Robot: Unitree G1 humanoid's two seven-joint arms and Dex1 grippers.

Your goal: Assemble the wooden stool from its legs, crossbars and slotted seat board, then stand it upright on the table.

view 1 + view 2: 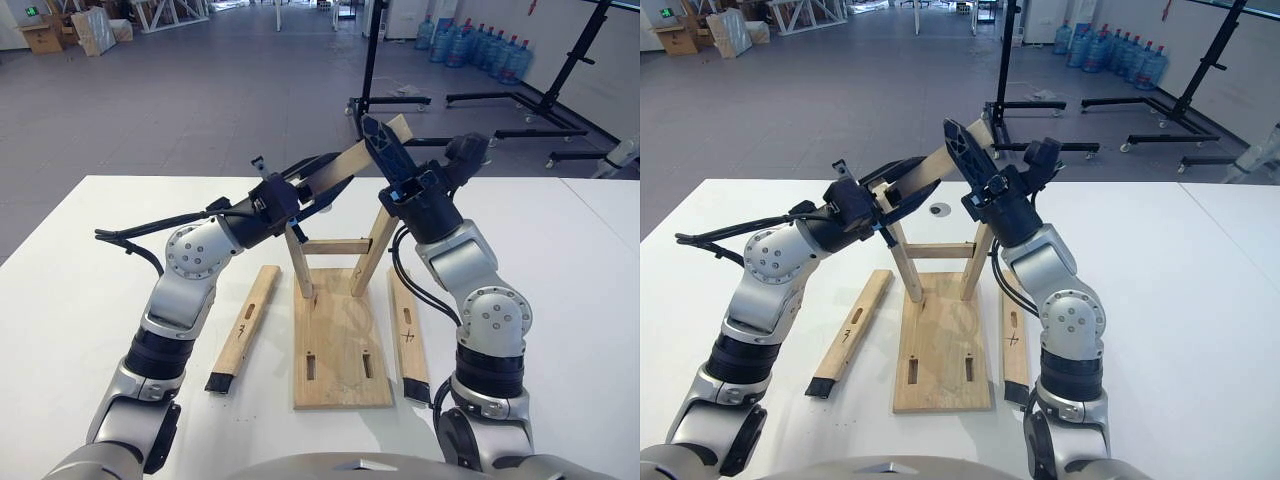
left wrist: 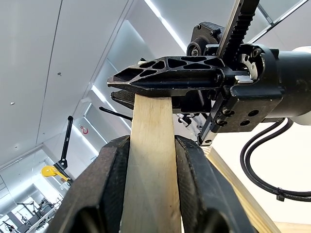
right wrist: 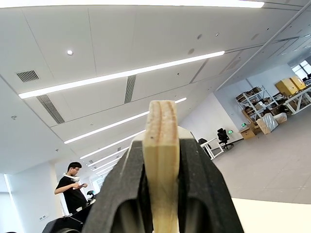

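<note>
From the head, the seat board (image 1: 340,370) lies flat on the white tabletop (image 1: 90,300) near the middle of its near edge. Two upright legs (image 1: 298,265) joined by a crossbar (image 1: 335,246) stand in its far end. A loose leg (image 1: 245,325) lies flat just beside the board's left edge, and a second loose leg (image 1: 408,335) just beside its right. Above the frame, a tilted wooden bar (image 1: 345,165) is clamped by the left gripper (image 1: 322,180) at its lower end and by the right gripper (image 1: 378,140) at its higher end. The left wrist view shows dark fingers (image 2: 109,184) pressed against both sides of the bar. In the right wrist view, pads (image 3: 121,194) squeeze the bar's sides just below its end.
</note>
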